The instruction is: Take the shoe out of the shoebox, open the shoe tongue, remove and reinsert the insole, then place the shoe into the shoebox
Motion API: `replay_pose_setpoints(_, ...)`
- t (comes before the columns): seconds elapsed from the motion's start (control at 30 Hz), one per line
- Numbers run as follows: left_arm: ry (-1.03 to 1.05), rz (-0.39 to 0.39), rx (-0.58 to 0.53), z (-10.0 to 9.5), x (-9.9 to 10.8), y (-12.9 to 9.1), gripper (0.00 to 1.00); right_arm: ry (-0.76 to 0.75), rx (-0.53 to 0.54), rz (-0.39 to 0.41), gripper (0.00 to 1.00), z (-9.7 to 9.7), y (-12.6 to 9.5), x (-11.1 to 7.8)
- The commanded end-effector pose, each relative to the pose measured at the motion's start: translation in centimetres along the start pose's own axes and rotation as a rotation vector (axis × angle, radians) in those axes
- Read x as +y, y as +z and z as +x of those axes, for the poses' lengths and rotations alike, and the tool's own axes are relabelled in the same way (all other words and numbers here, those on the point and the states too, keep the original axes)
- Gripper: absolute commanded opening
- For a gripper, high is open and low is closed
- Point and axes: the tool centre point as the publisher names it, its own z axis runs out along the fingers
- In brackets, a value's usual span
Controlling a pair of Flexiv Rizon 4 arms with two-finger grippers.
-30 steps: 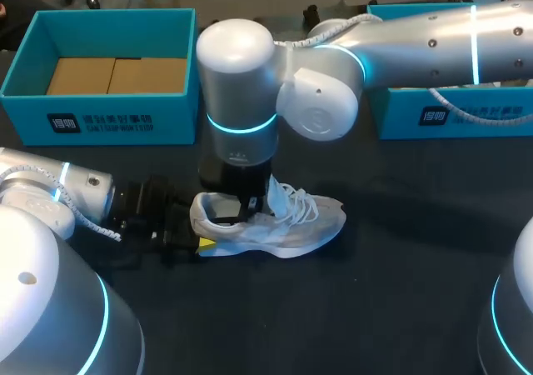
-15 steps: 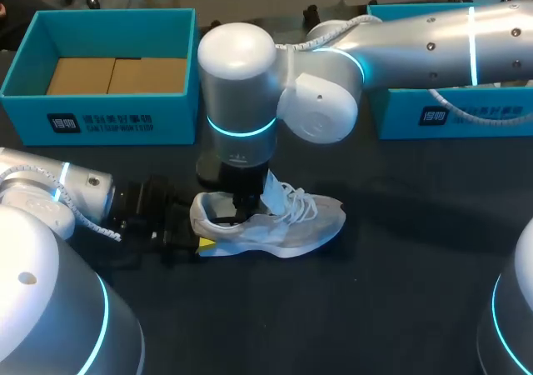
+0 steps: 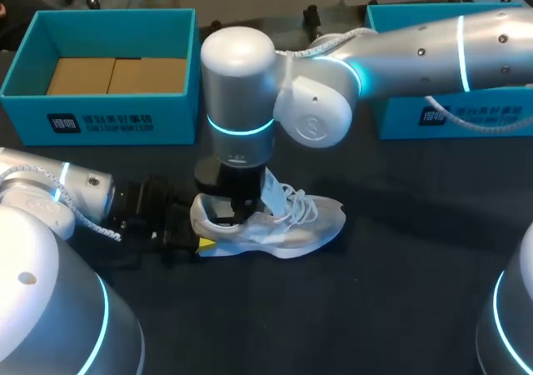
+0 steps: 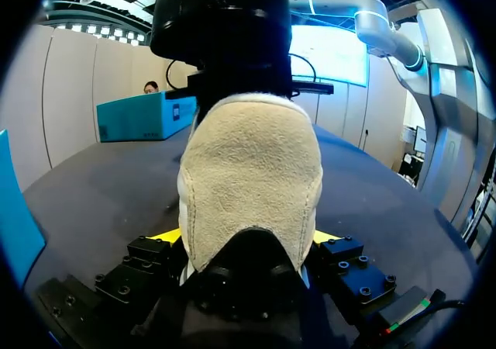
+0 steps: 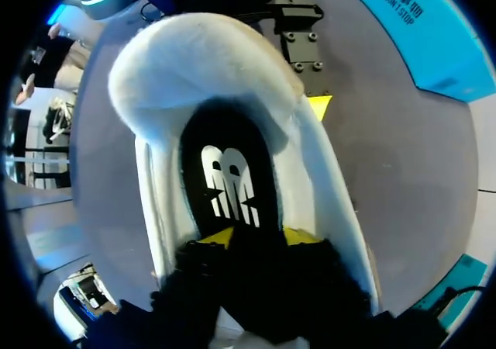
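While the shoe (image 3: 291,225) stands on its sole on the tabletop (image 3: 375,308), outside both boxes, my left tool (image 3: 200,240) holds it at the heel.

Left wrist view: the suede heel of the shoe (image 4: 252,171) fills the space between my fingers (image 4: 167,234), with a yellow tip pressed to each side. Left tool (image 4: 246,236) is closed on the shoe, low against the tabletop.

My right arm (image 3: 416,50) comes over the shoe from the far side. My right tool (image 3: 241,204) points straight down into the shoe's opening, just ahead of the left tool.

Right wrist view: the right tool (image 5: 260,236) is inside the collar (image 5: 194,62), directly over the black insole (image 5: 229,178). The insole lies flat in the shoe, its white mark just ahead of the tool. This tool is partly open.

The tongue (image 3: 272,187) stands up just beside the right tool on the toe side, with the laces (image 3: 301,204) beyond it.

A teal box (image 3: 100,121) with cardboard (image 3: 117,75) in its bottom sits well beyond the left tool. A second box (image 3: 450,112) sits under the right arm, well apart from the shoe.
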Motion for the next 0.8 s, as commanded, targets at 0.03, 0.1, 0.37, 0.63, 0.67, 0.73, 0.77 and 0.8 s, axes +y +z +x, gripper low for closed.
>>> replay_pose_setpoints(0.03, -0.001, -0.003, -0.001, -0.3, 0.3, 0.1, 0.0, 0.014, 0.021, 0.0, 0.0, 0.7, 2.7, 0.7)
replay_pose_setpoints(0.1, -0.001, -0.003, -0.001, -0.3, 0.3, 0.1, 0.0, 0.031, 0.033, -0.007, 0.0, 1.1, 3.0, 0.4)
replay_pose_setpoints(0.37, -0.001, -0.003, -0.001, -0.3, 0.3, 0.1, 0.0, 0.065, 0.03, 0.022, 0.0, 1.9, 1.5, -1.0)
replay_pose_setpoints(0.63, -0.001, -0.003, -0.001, -0.3, 0.3, 0.1, 0.0, 0.074, -0.006, 0.059, 0.0, 1.2, -1.6, -2.2)
replay_pose_setpoints(0.67, -0.001, -0.003, -0.001, -0.3, 0.3, 0.1, 0.0, 0.075, -0.012, 0.063, 0.0, 1.1, -2.0, -2.3)
replay_pose_setpoints(0.73, -0.001, -0.003, -0.001, -0.3, 0.3, 0.1, 0.0, 0.076, -0.024, 0.068, 0.0, 0.8, -2.6, -2.5)
replay_pose_setpoints(0.77, -0.001, -0.003, -0.001, -0.3, 0.3, 0.1, 0.0, 0.078, -0.029, 0.069, 0.0, 0.7, -2.8, -2.6)
replay_pose_setpoints(0.8, -0.001, -0.003, -0.001, -0.3, 0.3, 0.1, 0.0, 0.079, -0.033, 0.07, 0.0, 0.6, -3.0, -2.7)
